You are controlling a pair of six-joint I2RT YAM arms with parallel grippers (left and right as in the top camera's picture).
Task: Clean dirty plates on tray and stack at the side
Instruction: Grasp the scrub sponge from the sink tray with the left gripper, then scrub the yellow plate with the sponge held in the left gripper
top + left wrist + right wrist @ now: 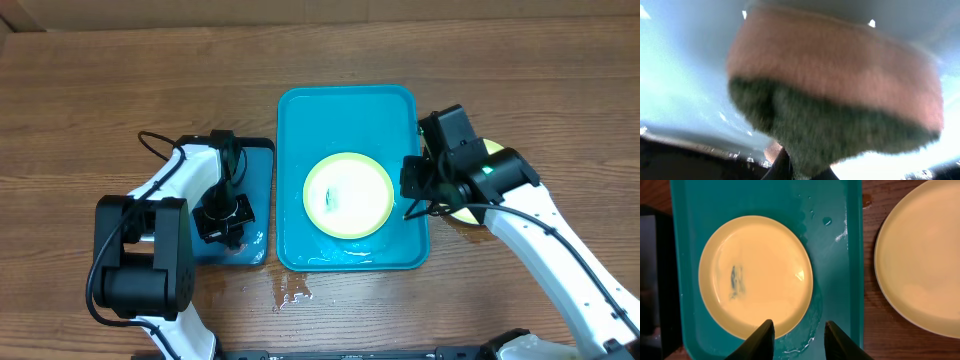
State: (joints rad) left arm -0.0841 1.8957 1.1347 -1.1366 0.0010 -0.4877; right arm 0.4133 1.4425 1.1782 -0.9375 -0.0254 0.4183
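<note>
Your right hand (799,341) hangs over the right side of the tray (300,130), fingers partly open with nothing between them. The tray sits midway between the left and right edges of the table (100,80). On it lies one yellow-green plate (756,277) with a dark smudge (736,282) and water (810,325) beside it. A second plate (922,255) rests on the table just beside the tray, toward the right edge. Your left hand (225,215) is over the small blue tray (258,165) toward the left edge. A blurred sponge (835,100) fills its view, perhaps gripped, but you cannot tell.

Right claw (798,338) hangs downward, partly open.
</note>
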